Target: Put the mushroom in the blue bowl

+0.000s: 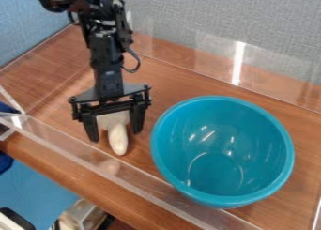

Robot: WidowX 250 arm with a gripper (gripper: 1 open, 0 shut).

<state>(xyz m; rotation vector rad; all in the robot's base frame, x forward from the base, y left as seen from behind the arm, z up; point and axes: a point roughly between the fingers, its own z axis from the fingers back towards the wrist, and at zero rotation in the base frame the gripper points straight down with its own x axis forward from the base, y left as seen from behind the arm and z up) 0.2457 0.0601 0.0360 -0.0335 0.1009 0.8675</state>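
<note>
**Wooden tabletop: surface and items resting on it**

The supporting surface is a reddish-brown wooden table (189, 65) with a visible grain, enclosed by low clear plastic walls (75, 145) along its near and far edges. Two loose items lie directly on it. A large teal-blue bowl (223, 149) sits upright at the right, near the front wall, its glossy inside showing reflections. A small cream-white mushroom (116, 140) lies on the wood just left of the bowl, apart from it, close to the front wall. Its cap can be made out.
</note>
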